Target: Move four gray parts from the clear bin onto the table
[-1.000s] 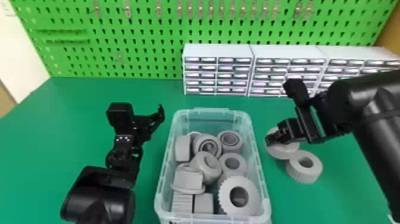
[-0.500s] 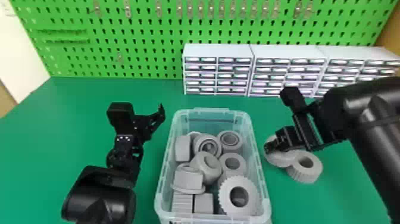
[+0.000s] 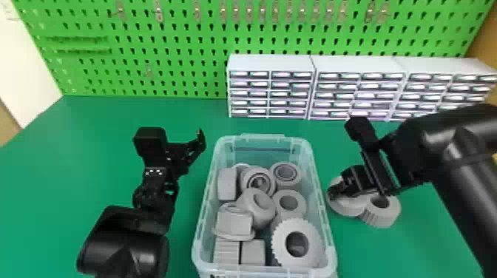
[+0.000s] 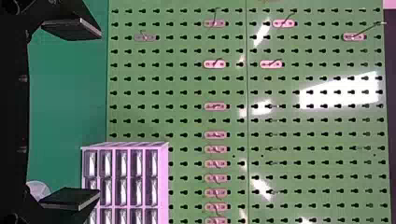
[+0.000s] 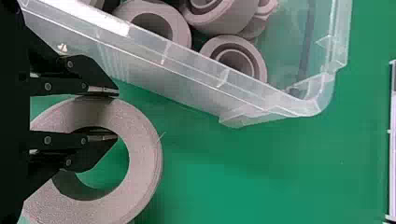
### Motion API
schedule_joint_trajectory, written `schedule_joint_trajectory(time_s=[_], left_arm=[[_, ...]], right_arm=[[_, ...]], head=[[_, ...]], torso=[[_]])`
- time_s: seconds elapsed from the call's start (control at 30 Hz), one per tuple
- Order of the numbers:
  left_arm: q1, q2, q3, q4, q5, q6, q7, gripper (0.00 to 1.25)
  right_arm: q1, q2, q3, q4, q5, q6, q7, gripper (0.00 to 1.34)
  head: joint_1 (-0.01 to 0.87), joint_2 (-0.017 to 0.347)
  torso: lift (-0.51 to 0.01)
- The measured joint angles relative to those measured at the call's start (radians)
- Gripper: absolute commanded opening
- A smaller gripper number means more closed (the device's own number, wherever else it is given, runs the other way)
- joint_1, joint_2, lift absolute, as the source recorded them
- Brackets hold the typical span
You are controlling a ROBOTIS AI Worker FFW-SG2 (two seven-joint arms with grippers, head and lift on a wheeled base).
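- Gray parts [image 3: 256,205] lie jumbled in the clear bin [image 3: 321,207], with two more just outside it, to its right.
- Left pincer [image 3: 186,153]: left of the bin, above the green worktop [image 3: 88,148], its fingers [image 4: 72,28] spread wide, holding nothing.
- Green pegboard [image 3: 166,40]: upright behind the worktop.
- Bin, middle: rings and blocks at its left side, plain rings at its right, a toothed ring [image 3: 277,242] near its front right corner.
- Small drawers [image 3: 271,63]: a row in front of the pegboard, reaching right.
- Right pincer [image 3: 342,185]: closed across the wall of a thick ring [image 5: 142,172], one finger outside, one in the hole.
- Ribbed ring [image 3: 381,216]: on the worktop, right beside the thick one.
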Motion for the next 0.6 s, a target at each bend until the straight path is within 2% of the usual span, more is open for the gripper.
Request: schedule_joint_trajectory(time_s=[0.6], left_arm=[[-0.001, -0.002, -0.003, 0.004, 0.004, 0.0, 0.0, 1.15]], right_arm=[[0.038, -0.01, 0.011, 0.023, 0.0, 0.0, 0.0, 0.33]], head=[[0.693, 0.072]], torso=[[-0.052]])
